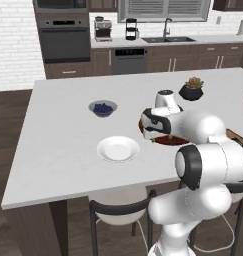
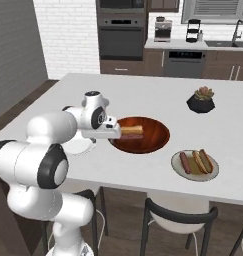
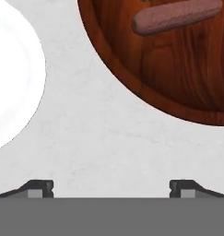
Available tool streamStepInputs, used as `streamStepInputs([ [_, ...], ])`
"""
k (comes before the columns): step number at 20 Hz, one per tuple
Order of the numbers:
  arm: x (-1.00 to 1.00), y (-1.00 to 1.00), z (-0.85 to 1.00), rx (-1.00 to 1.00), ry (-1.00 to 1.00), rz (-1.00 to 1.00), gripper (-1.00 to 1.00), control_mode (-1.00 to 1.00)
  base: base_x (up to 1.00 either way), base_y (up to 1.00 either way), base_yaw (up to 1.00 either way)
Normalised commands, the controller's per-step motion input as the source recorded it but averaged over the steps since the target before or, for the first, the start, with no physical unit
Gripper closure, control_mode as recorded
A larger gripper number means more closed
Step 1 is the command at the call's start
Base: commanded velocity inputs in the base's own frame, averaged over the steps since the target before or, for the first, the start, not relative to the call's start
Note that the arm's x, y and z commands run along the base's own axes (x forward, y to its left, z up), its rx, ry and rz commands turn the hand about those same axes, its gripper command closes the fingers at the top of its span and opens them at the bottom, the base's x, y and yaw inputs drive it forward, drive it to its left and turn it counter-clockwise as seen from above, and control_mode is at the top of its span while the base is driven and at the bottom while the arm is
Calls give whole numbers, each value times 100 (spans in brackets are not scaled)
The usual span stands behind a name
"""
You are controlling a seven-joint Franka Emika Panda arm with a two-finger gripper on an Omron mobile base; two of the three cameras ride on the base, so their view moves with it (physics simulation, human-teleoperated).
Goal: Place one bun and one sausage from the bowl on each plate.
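Hand view showed my gripper (image 3: 111,188) spread wide and empty over bare counter (image 3: 109,138), between the white plate (image 3: 12,73) and the bowl (image 3: 178,99), where one sausage (image 3: 175,18) lay. Right base view had a bun (image 2: 132,130) in that bowl, and the tan-centred plate (image 2: 179,171) near the counter's front edge carried a bun and sausage.

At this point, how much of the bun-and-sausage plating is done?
Half. The tan-centred plate already holds a bun and sausage. The white plate is bare. The gripper is open, holding nothing, between it and the bowl, where one sausage and one bun remain.
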Motion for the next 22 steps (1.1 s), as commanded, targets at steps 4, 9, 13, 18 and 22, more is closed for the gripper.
streamStepInputs([
  [4,93,-4,4,2,0,-10,-100,-100,0,0,0],
  [9,100,-9,6,5,0,-21,-100,-100,0,0,0],
  [13,96,-28,0,2,1,-41,-100,-100,0,0,0],
  [18,74,-35,0,5,0,-41,-100,-100,0,0,0],
  [22,51,-20,-2,10,-2,-23,-100,-100,0,0,0],
])
